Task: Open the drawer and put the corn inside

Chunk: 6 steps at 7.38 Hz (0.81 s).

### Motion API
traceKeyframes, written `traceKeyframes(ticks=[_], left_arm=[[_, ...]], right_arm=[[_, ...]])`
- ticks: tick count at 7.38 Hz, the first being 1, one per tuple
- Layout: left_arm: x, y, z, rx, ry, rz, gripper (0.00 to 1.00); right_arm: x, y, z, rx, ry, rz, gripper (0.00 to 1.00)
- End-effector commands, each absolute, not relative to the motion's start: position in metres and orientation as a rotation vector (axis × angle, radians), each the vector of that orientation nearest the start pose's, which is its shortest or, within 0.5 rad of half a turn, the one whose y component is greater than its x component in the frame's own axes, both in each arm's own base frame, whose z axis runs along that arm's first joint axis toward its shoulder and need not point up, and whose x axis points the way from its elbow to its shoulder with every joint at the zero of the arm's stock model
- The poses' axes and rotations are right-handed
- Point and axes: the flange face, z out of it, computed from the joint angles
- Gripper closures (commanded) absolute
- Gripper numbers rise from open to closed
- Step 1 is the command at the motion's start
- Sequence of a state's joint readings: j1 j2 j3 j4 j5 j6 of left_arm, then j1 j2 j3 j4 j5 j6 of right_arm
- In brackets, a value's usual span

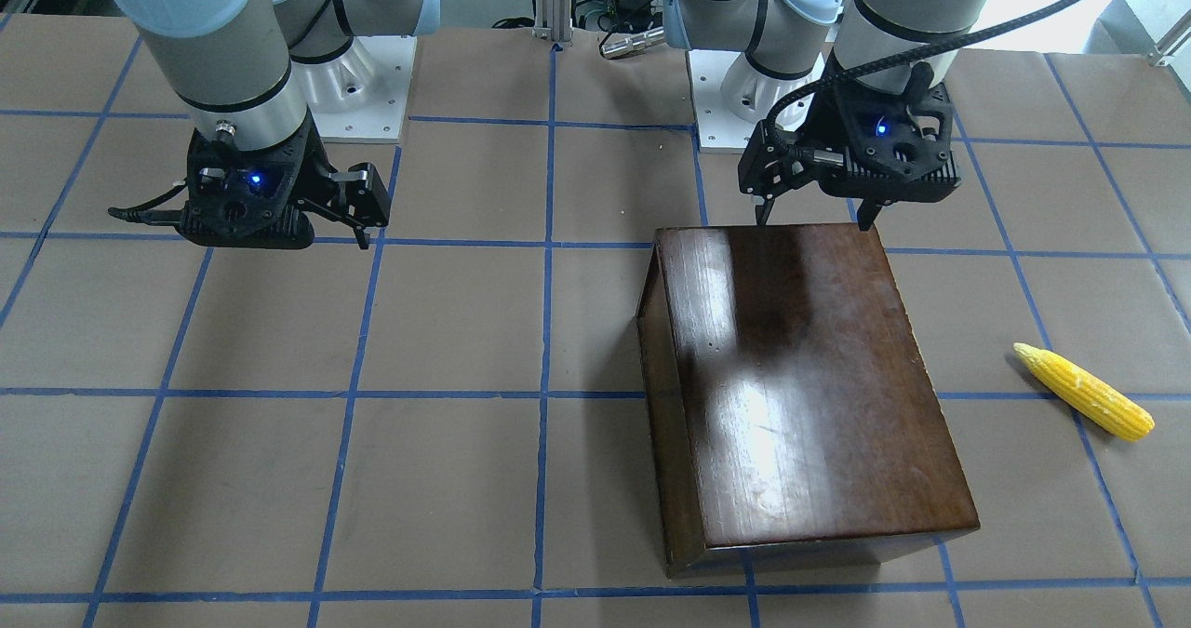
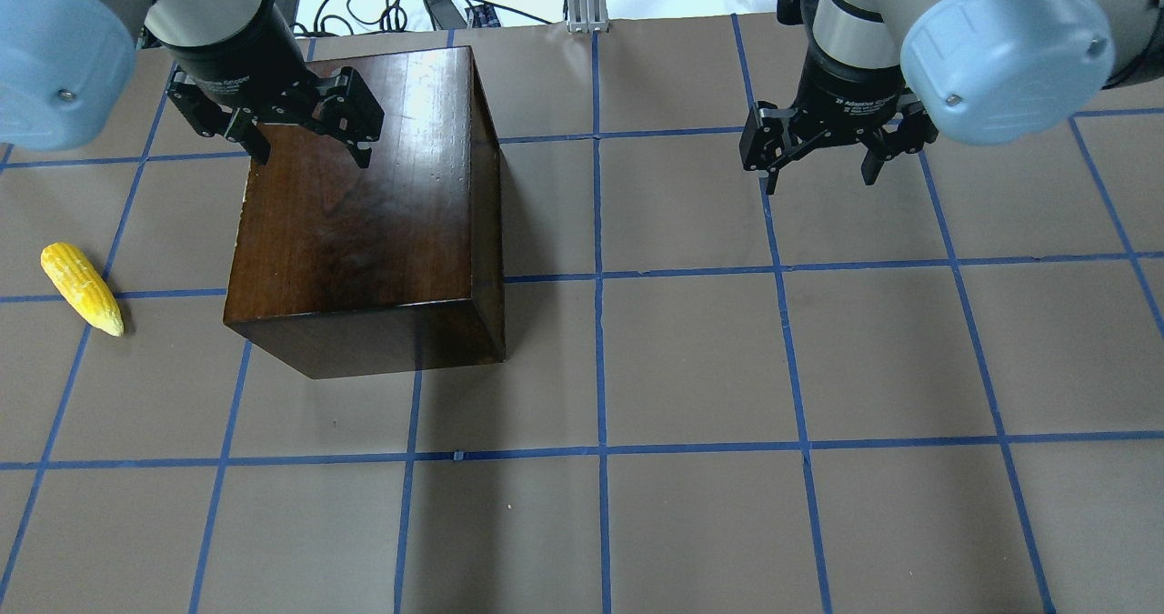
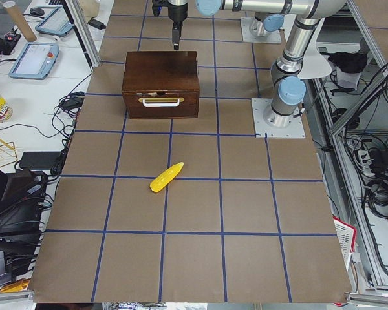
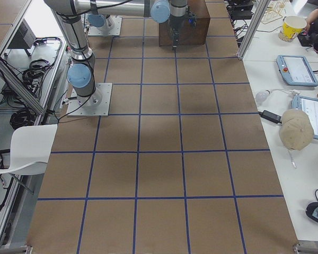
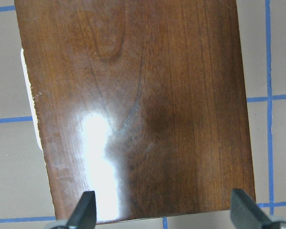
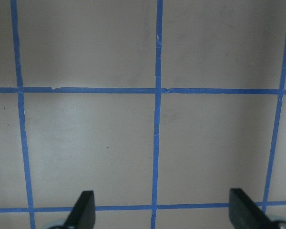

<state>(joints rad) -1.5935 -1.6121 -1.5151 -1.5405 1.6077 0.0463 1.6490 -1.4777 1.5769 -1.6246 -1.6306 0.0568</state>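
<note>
The dark-brown glossy wooden box (image 2: pixel 364 214) stands on the table's left half; it also shows in the front view (image 1: pixel 800 377). Its drawer (image 3: pixel 160 103) is shut, its front with a pale handle facing the table's left end. The yellow corn (image 2: pixel 82 288) lies on the table left of the box, apart from it, also in the front view (image 1: pixel 1084 392) and the left side view (image 3: pixel 166 177). My left gripper (image 2: pixel 309 155) hangs open and empty above the box's top (image 5: pixel 143 109). My right gripper (image 2: pixel 818 173) is open and empty above bare table (image 6: pixel 86 143).
The table (image 2: pixel 691 368) is brown with a blue tape grid. The two arm base plates (image 1: pixel 372 79) (image 1: pixel 721 98) sit at the robot's edge. Desks with tablets (image 4: pixel 297 69) and cables flank the table on the operators' side.
</note>
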Motion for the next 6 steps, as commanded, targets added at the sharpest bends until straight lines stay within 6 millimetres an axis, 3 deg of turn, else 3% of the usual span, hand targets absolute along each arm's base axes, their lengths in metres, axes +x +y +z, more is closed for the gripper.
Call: traceKeyframes(ticks=[1,6], left_arm=[[-0.1396,-0.5131,0.4968,0.101,3.106,-0.076,0.0],[-0.1365,-0.5094,0.5018,0.099,3.115,-0.085,0.0]], right_arm=[[0.168,-0.5134,0.4427,-0.037,3.203,0.067,0.0],[0.168,-0.5134,0.4427,-0.037,3.203,0.067,0.0]])
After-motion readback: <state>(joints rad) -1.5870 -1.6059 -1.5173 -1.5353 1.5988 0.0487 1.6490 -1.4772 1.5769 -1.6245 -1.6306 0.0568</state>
